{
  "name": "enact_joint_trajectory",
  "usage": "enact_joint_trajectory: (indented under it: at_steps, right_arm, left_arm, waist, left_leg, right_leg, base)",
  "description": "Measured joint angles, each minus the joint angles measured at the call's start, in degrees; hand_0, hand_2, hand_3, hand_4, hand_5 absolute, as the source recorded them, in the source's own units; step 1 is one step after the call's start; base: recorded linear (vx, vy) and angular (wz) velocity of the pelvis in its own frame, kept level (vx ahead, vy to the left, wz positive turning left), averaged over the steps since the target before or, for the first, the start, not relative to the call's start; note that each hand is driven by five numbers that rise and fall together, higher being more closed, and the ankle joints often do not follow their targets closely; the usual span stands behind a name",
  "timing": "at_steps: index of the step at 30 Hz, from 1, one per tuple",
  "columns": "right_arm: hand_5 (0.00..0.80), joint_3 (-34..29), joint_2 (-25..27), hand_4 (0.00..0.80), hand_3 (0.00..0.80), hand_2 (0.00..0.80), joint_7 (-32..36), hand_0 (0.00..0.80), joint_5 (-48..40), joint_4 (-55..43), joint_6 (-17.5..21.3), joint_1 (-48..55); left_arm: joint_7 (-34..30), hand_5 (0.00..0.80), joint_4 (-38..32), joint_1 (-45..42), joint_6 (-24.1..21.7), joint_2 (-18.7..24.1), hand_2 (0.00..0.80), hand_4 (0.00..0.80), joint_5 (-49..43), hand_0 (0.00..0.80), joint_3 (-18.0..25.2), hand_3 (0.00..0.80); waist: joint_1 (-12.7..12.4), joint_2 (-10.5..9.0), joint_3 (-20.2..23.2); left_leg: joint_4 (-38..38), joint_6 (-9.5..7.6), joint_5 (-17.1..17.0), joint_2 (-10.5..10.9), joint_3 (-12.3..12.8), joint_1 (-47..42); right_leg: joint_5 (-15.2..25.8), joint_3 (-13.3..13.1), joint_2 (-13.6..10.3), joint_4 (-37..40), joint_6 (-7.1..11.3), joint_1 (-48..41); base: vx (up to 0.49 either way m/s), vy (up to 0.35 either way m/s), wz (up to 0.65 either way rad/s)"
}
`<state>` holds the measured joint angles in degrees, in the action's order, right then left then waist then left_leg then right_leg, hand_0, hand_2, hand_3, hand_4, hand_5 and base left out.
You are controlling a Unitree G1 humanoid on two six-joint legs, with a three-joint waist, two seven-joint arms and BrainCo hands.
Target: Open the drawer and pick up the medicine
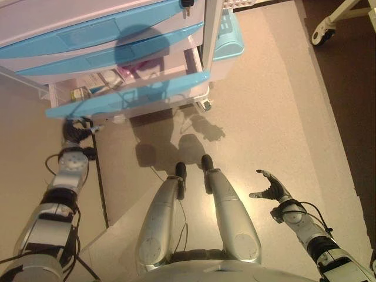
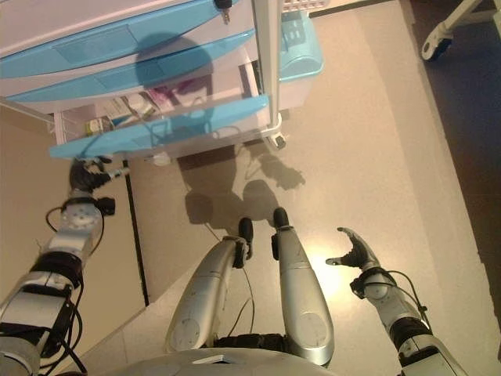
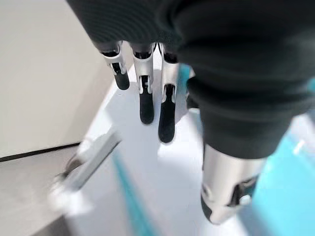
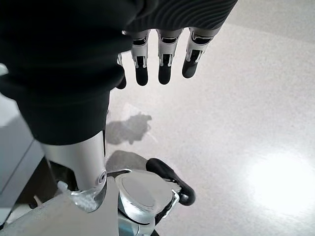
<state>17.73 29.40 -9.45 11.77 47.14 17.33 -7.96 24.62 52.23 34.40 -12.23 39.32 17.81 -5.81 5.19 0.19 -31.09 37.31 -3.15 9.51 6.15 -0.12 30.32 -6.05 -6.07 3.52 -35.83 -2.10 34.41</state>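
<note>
Drawer pulled out, medicine boxes inside

Drawer (image 1: pixel 126 94) number three from the top sticks out from the white cart (image 1: pixel 212 41), past the two blue-fronted drawers (image 1: pixel 88 44) above it. Its blue front faces the robot. Small medicine boxes (image 1: pixel 97 82) lie inside the drawer, toward its left end. One looks white, one looks pink, and a small yellowish one sits nearest the left end. No hand is touching them.

Left hand (image 1: pixel 75 130) is just below the left end of the drawer front. In the head views it is dark and partly in shadow. In the left wrist view its fingers (image 3: pixel 146 105) hang straight down, side by side, and hold nothing. The thumb (image 3: pixel 224 196) stands apart from them. White and blue parts of the drawer show right behind the fingers, but I cannot tell if they touch it.

Right hand (image 1: pixel 271 189) is well apart from the drawer, out to the right over the bare floor (image 1: pixel 282 106). Its fingers (image 4: pixel 165 69) are loose and a bit spread, with the thumb out to the side. It holds nothing.

A white wheel (image 1: pixel 323 32) of something else shows far to the right of the drawer.
</note>
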Motion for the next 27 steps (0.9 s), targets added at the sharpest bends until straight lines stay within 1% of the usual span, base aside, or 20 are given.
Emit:
enact_joint_trajectory:
  at_steps: [2,4,5,8,11,18,23,24,27]
  right_arm:
    - [0.0,1.3,0.1,0.0,0.0,0.0,0.0,0.0,0.0,-0.4,0.0,0.0]
    - [0.0,2.5,0.1,0.0,0.0,0.0,-0.2,0.0,0.0,-1.0,0.0,0.2]
    - [0.0,3.3,0.1,0.0,0.0,0.0,-0.4,0.0,0.0,-1.0,0.0,0.2]
    - [0.0,3.9,0.1,0.0,0.0,0.0,-0.6,0.0,0.0,-0.9,0.1,0.4]
    - [0.0,4.7,0.1,0.0,0.0,0.0,-1.4,0.0,0.0,-0.9,0.1,0.5]
    - [0.0,4.9,0.1,0.0,0.0,0.0,-2.6,0.0,0.1,-0.4,0.7,0.5]
    - [0.0,5.0,0.1,0.0,0.0,0.0,-2.7,0.0,0.2,-0.3,1.5,0.5]
    - [0.0,5.0,0.0,0.0,0.0,0.0,-2.5,0.0,0.2,-0.3,1.5,0.5]
    - [0.0,4.9,-0.9,0.0,0.0,0.0,-1.2,0.0,0.1,-0.1,1.7,0.7]
  left_arm:
    - [1.5,0.0,3.0,3.9,0.6,0.0,0.0,0.0,2.8,0.0,0.3,0.0]
    - [3.2,0.0,5.7,6.9,0.8,0.0,0.0,0.0,5.2,0.0,1.3,0.0]
    - [4.2,0.0,7.3,8.7,0.8,0.0,0.0,0.0,5.9,0.0,1.5,0.0]
    - [6.5,0.0,8.2,11.5,0.7,0.8,0.0,0.0,6.0,0.0,1.6,0.0]
    - [7.2,0.0,9.0,11.8,0.7,0.9,0.0,0.0,5.8,0.0,1.4,0.0]
    - [3.6,0.0,9.8,11.8,0.9,0.9,0.0,0.0,4.3,0.0,0.5,0.0]
    - [-0.5,0.0,10.6,10.9,0.7,0.9,0.0,0.0,3.0,0.0,-0.1,0.0]
    - [-2.1,0.0,10.6,10.3,0.4,0.9,0.0,0.0,3.4,0.0,-0.1,0.0]
    - [-7.2,0.0,9.7,6.3,-2.9,-0.4,0.0,0.0,6.5,0.0,0.0,0.0]
  waist:
    - [0.6,-0.18,-0.1]
    - [1.7,-0.55,-0.1]
    - [1.9,-0.77,-0.1]
    - [2.7,-1.3,-0.2]
    - [3.1,-1.59,-0.3]
    - [2.8,-1.68,-0.2]
    - [2.7,-1.77,-0.2]
    - [2.7,-1.77,-0.2]
    - [2.6,-1.8,-0.2]
  left_leg:
    - [1.1,-0.38,0.3,-0.1,0.1,0.5]
    - [1.4,-0.47,0.6,-0.1,0.2,0.6]
    - [1.5,-0.46,0.6,-0.1,0.1,0.8]
    - [2.1,-0.46,0.6,-0.2,0.1,2.7]
    - [2.5,-0.41,0.9,-0.2,0.0,3.0]
    - [2.5,-0.5,0.9,-0.2,-0.1,2.7]
    - [2.4,-0.57,0.9,-0.2,-0.4,1.8]
    - [2.4,-0.6,0.9,-0.2,-0.5,1.7]
    - [1.1,-0.56,0.7,-0.1,-1.1,-0.4]
  right_leg:
    - [-0.1,-0.6,0.4,-0.7,0.18,0.3]
    - [-0.1,-1.0,0.7,-0.8,0.31,0.4]
    - [-0.1,-1.4,0.9,-0.8,0.35,0.6]
    - [0.1,-1.5,1.2,-0.9,0.66,2.3]
    - [0.1,-1.5,1.4,-1.1,0.67,2.6]
    - [0.2,-1.4,1.3,-1.0,0.69,2.0]
    - [0.1,-1.1,1.1,-0.8,0.7,1.0]
    - [0.1,-1.0,1.0,-0.8,0.69,0.8]
    - [0.1,-0.5,0.7,0.3,0.67,-1.3]
  base:
    - [0.035,0.029,-0.15]
    - [0.0,0.006,-0.13]
    - [-0.02,-0.006,-0.14]
    - [-0.016,-0.012,-0.05]
    - [-0.011,-0.034,0.0]
    - [0.001,-0.036,0.02]
    - [-0.042,-0.057,0.02]
    - [-0.034,-0.073,0.04]
    - [-0.022,-0.065,0.07]
